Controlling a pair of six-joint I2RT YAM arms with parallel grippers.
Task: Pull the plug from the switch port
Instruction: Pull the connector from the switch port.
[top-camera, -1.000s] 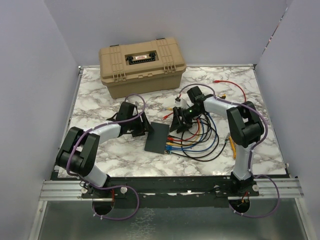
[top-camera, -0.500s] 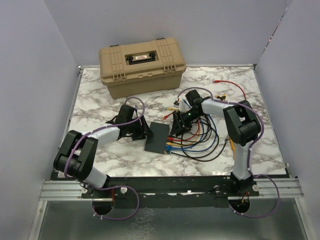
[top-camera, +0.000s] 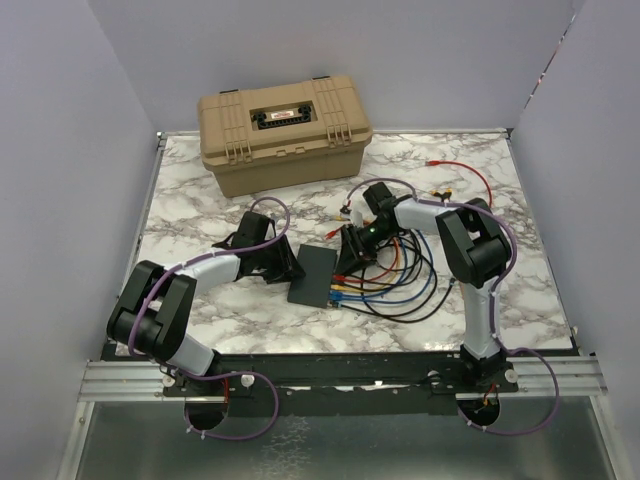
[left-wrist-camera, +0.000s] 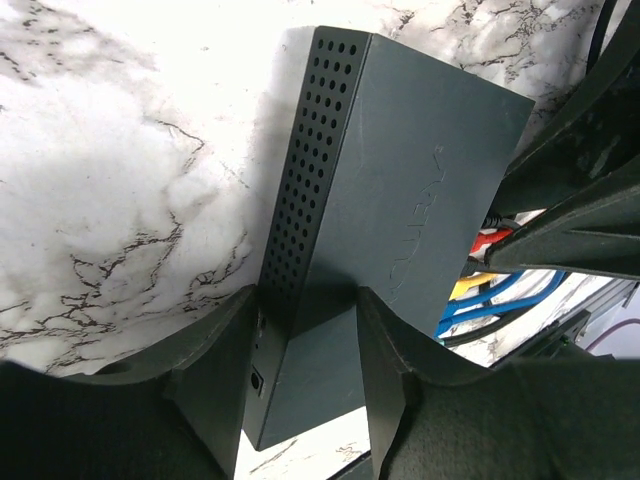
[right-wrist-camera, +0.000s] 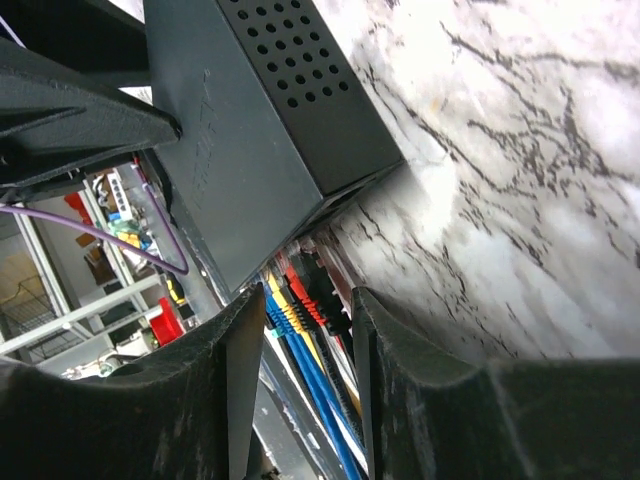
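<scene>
Switch (top-camera: 313, 275) lies flat on the marble table (top-camera: 200, 205), with coloured plugs (right-wrist-camera: 300, 310) seated along its near-right edge. Your left gripper (left-wrist-camera: 305, 345) straddles the switch's left edge; you cannot tell if it clamps. Your right gripper (right-wrist-camera: 307, 325) has its fingers (right-wrist-camera: 240, 385) apart, just before the plugs.

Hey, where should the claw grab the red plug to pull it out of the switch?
Take the red plug by its short body right where it leaves the switch, coming from the cable side, in line with the port. A yellow plug and a blue plug crowd beside it, so pinching top and bottom probably beats pinching its sides.
</scene>
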